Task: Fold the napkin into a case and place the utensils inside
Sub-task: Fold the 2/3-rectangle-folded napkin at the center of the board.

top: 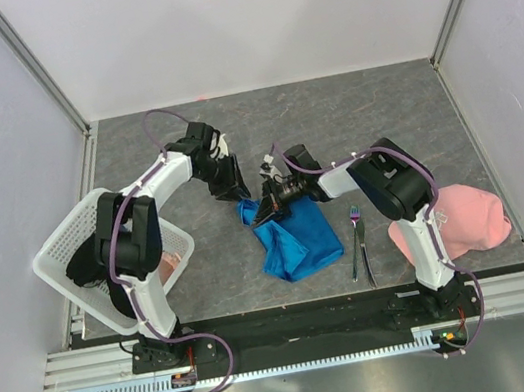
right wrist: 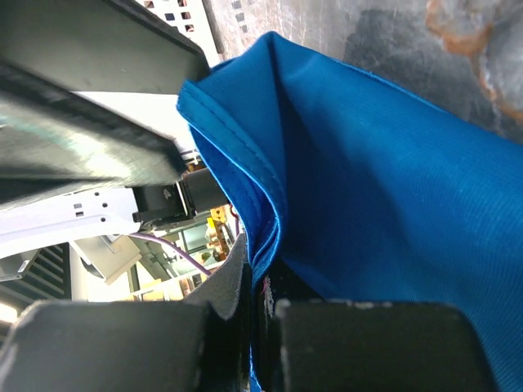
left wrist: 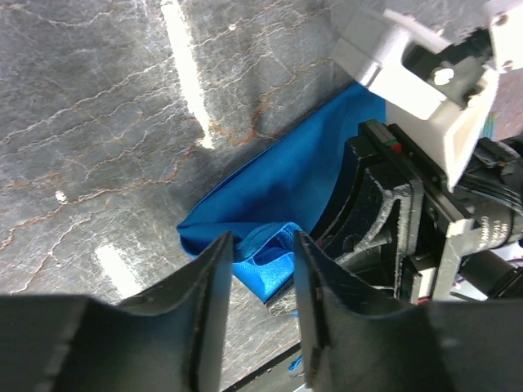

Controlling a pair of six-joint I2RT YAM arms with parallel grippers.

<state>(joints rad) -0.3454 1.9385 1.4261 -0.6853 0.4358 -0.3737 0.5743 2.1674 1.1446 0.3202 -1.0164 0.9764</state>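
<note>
From above, the napkin [top: 295,236] is lying crumpled mid-table, with the left gripper [top: 239,194] and right gripper [top: 265,212] meeting at its far corner. The basket [top: 58,239] at left is showing something pinkish. Left wrist: fingers [left wrist: 214,318] standing half open, a blue fold sitting between their tips. Right wrist: fingers [right wrist: 368,343] are pinching the hem, fully closed.

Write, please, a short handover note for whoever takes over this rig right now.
Right gripper: shut on the napkin at its edge.
Left gripper: open, a napkin fold between its jaws.
Fork and knife: on the table, right of the napkin, clear of both grippers.
Done: napkin bunched, partly folded; no case yet.
Left: finish the fold, slide fork and knife in.
</note>
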